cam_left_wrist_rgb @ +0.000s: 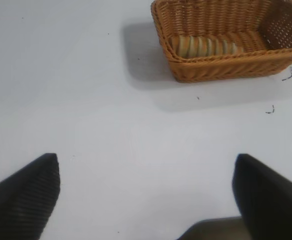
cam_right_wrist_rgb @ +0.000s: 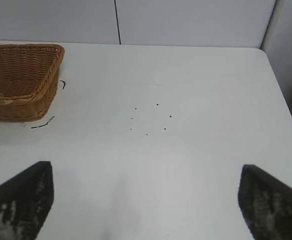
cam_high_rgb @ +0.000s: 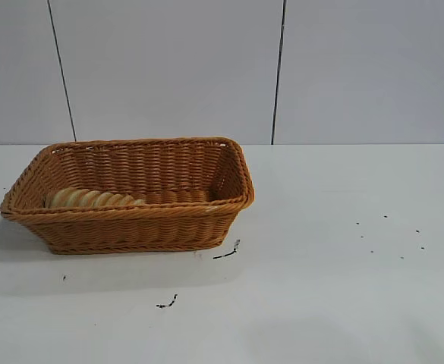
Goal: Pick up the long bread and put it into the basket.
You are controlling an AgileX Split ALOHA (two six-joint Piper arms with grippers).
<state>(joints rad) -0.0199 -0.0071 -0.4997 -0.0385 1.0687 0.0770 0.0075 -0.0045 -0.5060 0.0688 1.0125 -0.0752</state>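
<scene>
A white worktop (cam_high_rgb: 320, 288) carries an orange-brown woven basket (cam_high_rgb: 130, 227) with flared sides and a braided rim. Taking the basket as the landmark, the long bread (cam_high_rgb: 92, 199) lies inside it, on the basket floor against the long wall nearest the exterior camera, toward the left-arm end of the basket. The loaf is golden-tan with crosswise darker stripes and lies flat, lengthwise along that wall. Only its upper surface shows above the rim from the exterior view.

Neither arm appears in the exterior view. The left gripper (cam_left_wrist_rgb: 146, 195) hovers above bare worktop, well apart from the basket (cam_left_wrist_rgb: 225, 65), with its camera looking down and across toward the basket's short end, where the long bread (cam_left_wrist_rgb: 203, 46) is seen resting inside. Its two dark fingers (cam_left_wrist_rgb: 28, 197) are spread wide with nothing between them.

The right gripper (cam_right_wrist_rgb: 146, 200) likewise hangs over bare worktop, well apart from the basket (cam_right_wrist_rgb: 21, 85), on the side of the basket opposite the left gripper, angled down toward the surface. Its fingers (cam_right_wrist_rgb: 21, 200) are spread wide and hold nothing. Their inner faces look scuffed with pale marks.

Small black scribble marks (cam_high_rgb: 227, 252) sit on the worktop just beside the basket's near corner, and a loose ring of tiny black dots (cam_right_wrist_rgb: 148, 120) lies further out from the basket on the right arm's side. Grey wall panels (cam_high_rgb: 168, 68) rise behind the basket
</scene>
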